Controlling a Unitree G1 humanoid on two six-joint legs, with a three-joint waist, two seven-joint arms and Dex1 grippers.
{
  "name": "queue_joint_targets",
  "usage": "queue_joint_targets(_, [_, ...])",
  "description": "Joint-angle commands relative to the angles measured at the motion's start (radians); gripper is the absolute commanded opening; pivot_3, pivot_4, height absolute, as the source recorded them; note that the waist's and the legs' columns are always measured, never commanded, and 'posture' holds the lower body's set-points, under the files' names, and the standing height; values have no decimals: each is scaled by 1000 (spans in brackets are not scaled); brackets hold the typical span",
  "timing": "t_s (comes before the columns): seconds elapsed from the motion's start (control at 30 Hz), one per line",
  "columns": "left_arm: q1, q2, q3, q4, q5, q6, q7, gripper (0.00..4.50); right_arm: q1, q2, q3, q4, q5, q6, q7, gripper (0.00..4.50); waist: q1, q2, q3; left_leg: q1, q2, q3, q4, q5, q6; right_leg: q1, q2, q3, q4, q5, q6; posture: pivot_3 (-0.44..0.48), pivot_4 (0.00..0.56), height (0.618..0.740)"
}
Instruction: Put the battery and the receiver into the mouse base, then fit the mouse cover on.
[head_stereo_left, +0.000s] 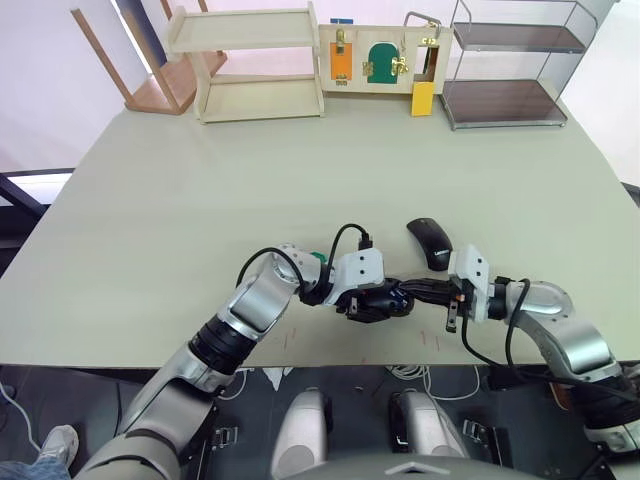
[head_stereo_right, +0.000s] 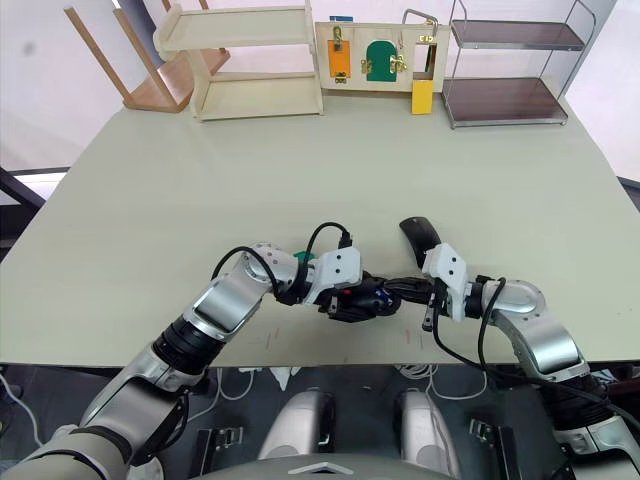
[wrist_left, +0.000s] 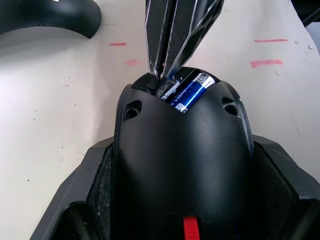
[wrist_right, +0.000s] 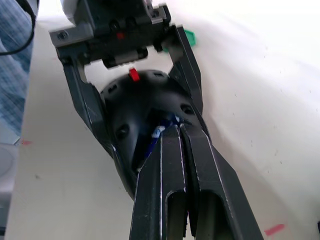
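The left claw (wrist_right: 135, 95) grips the mouse base (wrist_left: 182, 165) by its sides, one finger on each flank, near the table's (head_stereo_left: 300, 190) front edge; the right claw (wrist_left: 167, 75), fingers pressed together, has its tips in the open bay beside the blue battery (wrist_left: 190, 92), which lies inside the base, and whether it pinches the tiny receiver cannot be told. The mouse cover (head_stereo_left: 430, 243) lies on the table just behind the right claw. Risk, in my judgement: any sideways push by those tips could lever the battery out or twist the base in the left claw's hold, and a receiver released off its slot could drop loose inside.
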Motion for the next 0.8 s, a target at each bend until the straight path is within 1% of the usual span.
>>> queue_joint_targets(0.03, [25, 27, -32, 8, 14, 29, -20, 2986, -3, 3, 9, 1, -30, -4, -10, 64, -1, 0, 0, 0, 0, 0, 0, 0, 0, 0, 0, 0, 0, 0, 0, 0, 150, 740])
queue_joint_targets(0.27, [23, 29, -33, 8, 14, 30, -21, 2986, 1, -3, 45, 33, -98, 14, -26, 64, -10, 0, -1, 1, 0, 0, 0, 0, 0, 1, 0, 0, 1, 0, 0, 0, 150, 740])
queue_joint_targets(0.53, [23, 30, -33, 3, 11, 32, -18, 2986, -1, -7, 81, 42, -122, 84, -40, 64, -19, 1, -7, 4, 0, 0, -1, 0, 0, 4, 0, 0, 1, -1, 1, 0, 150, 740])
queue_joint_targets(0.63, [26, 32, -30, -2, 9, 43, -16, 2986, 8, 9, 71, 38, -124, 30, -51, 64, -19, 2, -9, 5, 0, 0, -1, 0, 0, 4, 0, 1, 1, -2, 1, 0, 150, 740])
queue_joint_targets(0.7, [30, 36, -27, -8, 6, 50, -17, 2986, 17, 29, 47, 14, -88, -9, -43, 64, -20, 2, -9, 5, 0, 0, -1, 0, 0, 4, 0, 1, 1, -2, 2, 0, 150, 740])
queue_joint_targets(0.8, [31, 41, -29, -9, 10, 45, -18, 2986, 32, 30, 24, -14, -95, -70, -52, 64, -21, 2, -9, 5, 0, 0, -1, 0, 0, 4, 1, 1, 1, -2, 2, 0, 150, 740])
